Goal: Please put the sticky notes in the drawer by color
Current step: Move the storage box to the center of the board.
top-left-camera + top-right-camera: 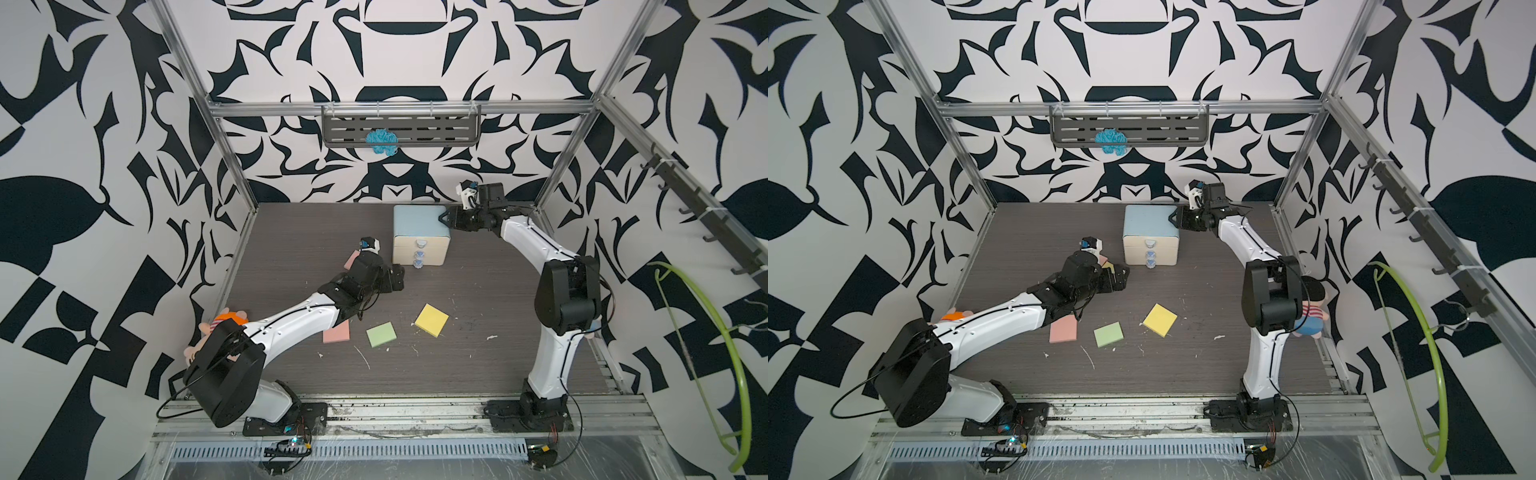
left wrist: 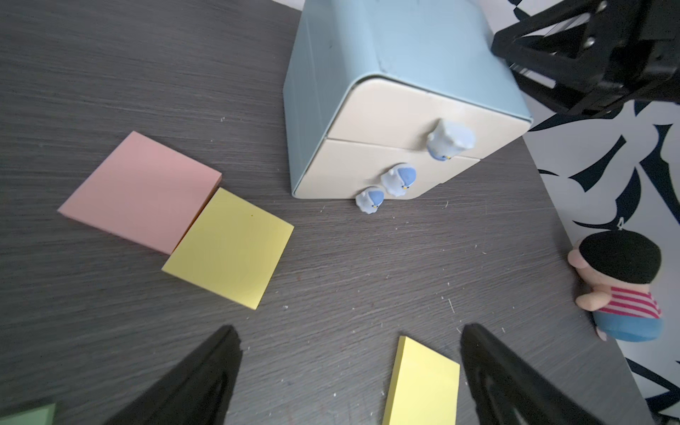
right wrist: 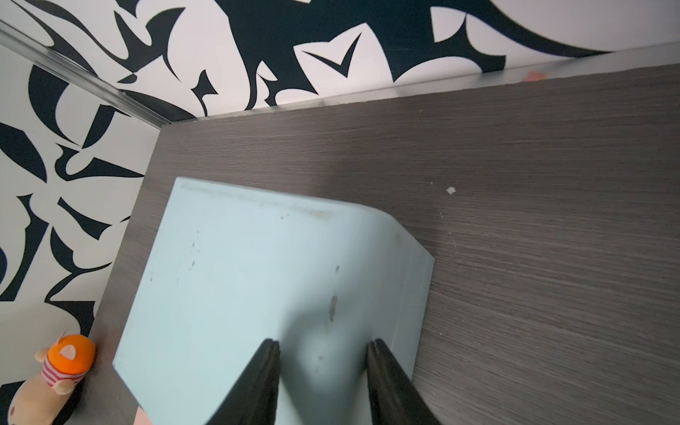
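Observation:
The drawer (image 1: 419, 237) (image 1: 1150, 232) (image 2: 397, 106), a pale blue chest with three cream fronts and bluish knobs, stands at the back with all fronts shut. My right gripper (image 1: 442, 218) (image 3: 323, 344) sits open over its top right edge (image 3: 257, 276), holding nothing. Left of the chest my left gripper (image 1: 399, 278) (image 2: 349, 331) is wide open and empty. Beside it lie a pink pad (image 2: 141, 191) and a yellow pad (image 2: 230, 246), touching. In front lie sticky notes: pink (image 1: 336, 332), green (image 1: 381, 334), yellow (image 1: 431, 319) (image 2: 423, 382).
An orange-haired doll (image 1: 226, 322) (image 3: 62, 364) lies by the left wall, a black-haired doll (image 1: 1312, 307) (image 2: 622, 283) by the right wall. A blue yarn ball (image 1: 381, 141) sits on the back shelf. Paper scraps (image 1: 361, 355) dot the table's front.

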